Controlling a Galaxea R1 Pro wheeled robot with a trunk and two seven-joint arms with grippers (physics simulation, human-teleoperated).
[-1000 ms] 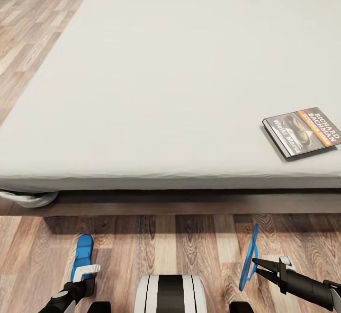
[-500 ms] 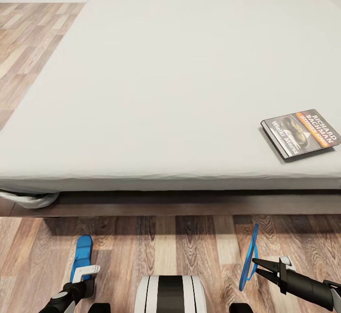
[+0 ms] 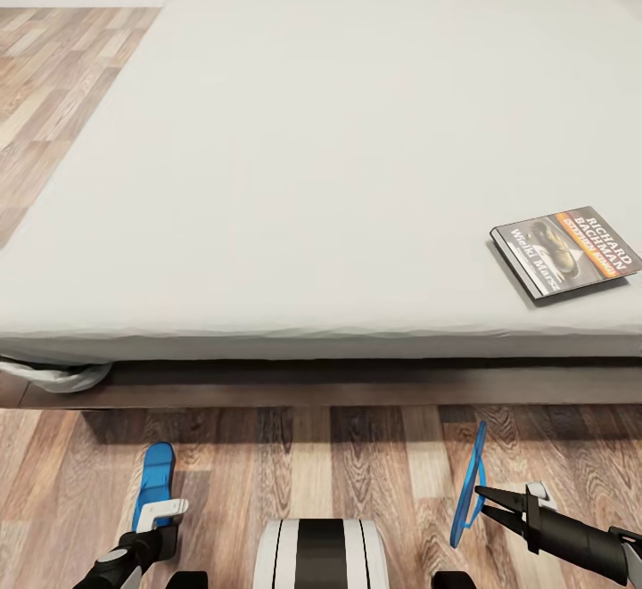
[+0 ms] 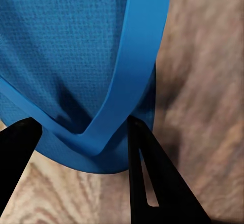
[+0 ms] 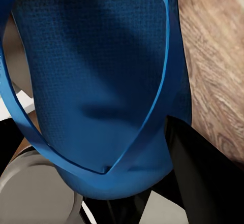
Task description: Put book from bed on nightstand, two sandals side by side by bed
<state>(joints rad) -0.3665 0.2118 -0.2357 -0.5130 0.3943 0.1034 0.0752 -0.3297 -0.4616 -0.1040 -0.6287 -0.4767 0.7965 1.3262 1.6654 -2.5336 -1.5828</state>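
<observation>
The book (image 3: 566,251) lies flat near the right end of the bed's pale mattress (image 3: 294,143), close to its front edge. One blue sandal (image 3: 157,478) is held above the wood floor at the lower left. My left gripper (image 3: 163,511) holds its near end, with a finger (image 4: 150,176) on each side of the strap's V (image 4: 94,140). The other sandal (image 3: 469,482) stands on edge above the floor at the lower right, with my right gripper (image 3: 482,492) shut on it. Its blue sole and strap (image 5: 101,97) show up close in the right wrist view.
The bed's dark wooden frame (image 3: 357,386) runs across in front of me, just beyond both sandals. A crumpled white cloth (image 3: 55,376) pokes out under its left corner. My white base (image 3: 321,553) sits between the arms. Wood-plank floor (image 3: 53,81) stretches along the bed's left.
The whole picture has shifted slightly, so the camera moved. Both grippers and both sandals keep their places.
</observation>
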